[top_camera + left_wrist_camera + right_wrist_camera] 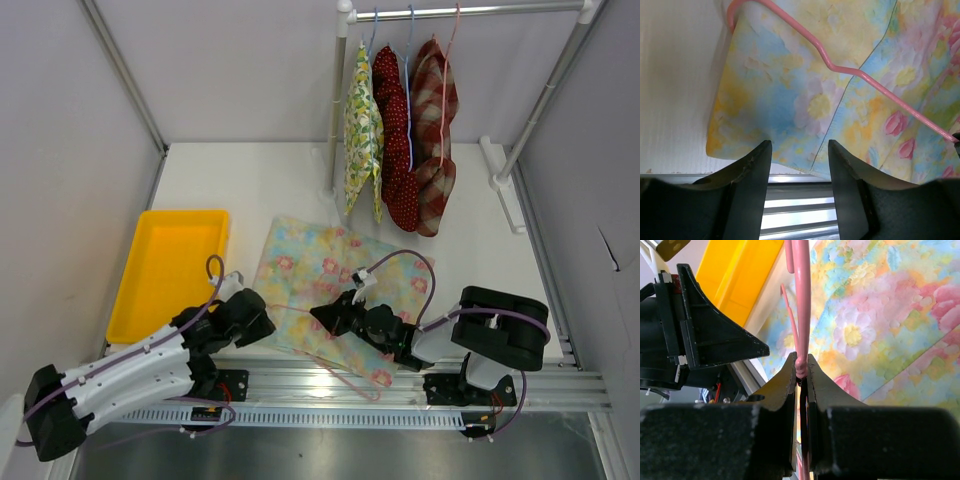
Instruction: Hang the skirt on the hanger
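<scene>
The skirt point(320, 262), soft pastel floral cloth, lies flat on the white counter point(250, 180) between the arms. A thin pink wire hanger point(840, 67) is bent across it. The right tool point(801, 365) is pinched tight on the hanger's wire. The left tool point(799, 150) gapes wide above the skirt's near corner, gripping nothing.

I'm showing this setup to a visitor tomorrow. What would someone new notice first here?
The bright floral skirt is spread flat, front and centre, with a pink hanger over it, pinched in the shut jaws of the right gripper. The left gripper hovers open at the skirt's near-left corner. Next come the yellow tray on the left and three patterned clothes hanging from the rail at the back right.
</scene>
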### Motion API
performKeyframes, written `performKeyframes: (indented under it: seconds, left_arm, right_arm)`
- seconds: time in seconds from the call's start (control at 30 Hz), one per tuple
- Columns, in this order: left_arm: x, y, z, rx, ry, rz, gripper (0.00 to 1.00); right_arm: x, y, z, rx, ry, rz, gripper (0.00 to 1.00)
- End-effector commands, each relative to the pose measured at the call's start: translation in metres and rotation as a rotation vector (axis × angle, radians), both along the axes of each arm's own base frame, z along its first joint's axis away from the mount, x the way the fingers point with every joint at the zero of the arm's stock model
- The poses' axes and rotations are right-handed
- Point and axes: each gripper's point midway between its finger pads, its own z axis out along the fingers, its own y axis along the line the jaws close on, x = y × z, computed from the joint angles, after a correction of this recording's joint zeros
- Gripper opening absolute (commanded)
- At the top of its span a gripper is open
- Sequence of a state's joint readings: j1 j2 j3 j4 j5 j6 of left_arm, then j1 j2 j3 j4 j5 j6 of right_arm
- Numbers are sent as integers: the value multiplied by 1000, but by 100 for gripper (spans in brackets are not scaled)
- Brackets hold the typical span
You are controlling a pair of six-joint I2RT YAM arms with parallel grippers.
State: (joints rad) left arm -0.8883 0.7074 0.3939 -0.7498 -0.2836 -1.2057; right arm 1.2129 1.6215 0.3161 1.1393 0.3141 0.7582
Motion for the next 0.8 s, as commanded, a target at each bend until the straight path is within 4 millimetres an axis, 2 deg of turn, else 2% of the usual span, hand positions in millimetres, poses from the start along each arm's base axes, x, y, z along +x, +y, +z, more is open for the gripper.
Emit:
performKeyframes:
  seconds: [0.0, 0.13, 0.17, 0.2, 0.27, 0.3, 0.47, 0.53, 0.67, 0.77]
  left_arm:
    - [6, -12, -6, -18, -17, -27, 52]
    - [-5, -5, -31, 35, 65, -16, 29]
    - [-8, -4, -34, 40, 81, -12, 24]
    - [-9, -3, -36, 38, 92, -1, 15]
    - [-14, 4, -44, 61, 123, 17, 7]
    - [-15, 5, -45, 62, 131, 25, 0]
    - [-8, 18, -45, 27, 150, 97, 0]
    - [0, 18, -37, -2, 124, 103, 0]
    - [13, 33, -30, 34, 125, 151, 0]
    - [30, 35, -18, 23, 102, 170, 0]
  right_arm:
    - [7, -25, -42, -206, -14, -61, 0]
    - [6, -26, -49, -219, -3, -62, 0]
    - [7, -26, -48, -215, -2, -64, 0]
    - [8, -26, -49, -217, -4, -65, 0]
    - [9, -27, -47, -219, -3, -76, 0]
    - [10, -29, -48, -222, -1, -82, 0]
    - [17, -42, -47, -238, -3, -108, 0]
    - [21, -48, -49, -241, -1, -124, 0]
    - [27, -65, -52, -248, 5, -157, 0]
    - [30, -75, -52, -252, 8, -180, 0]
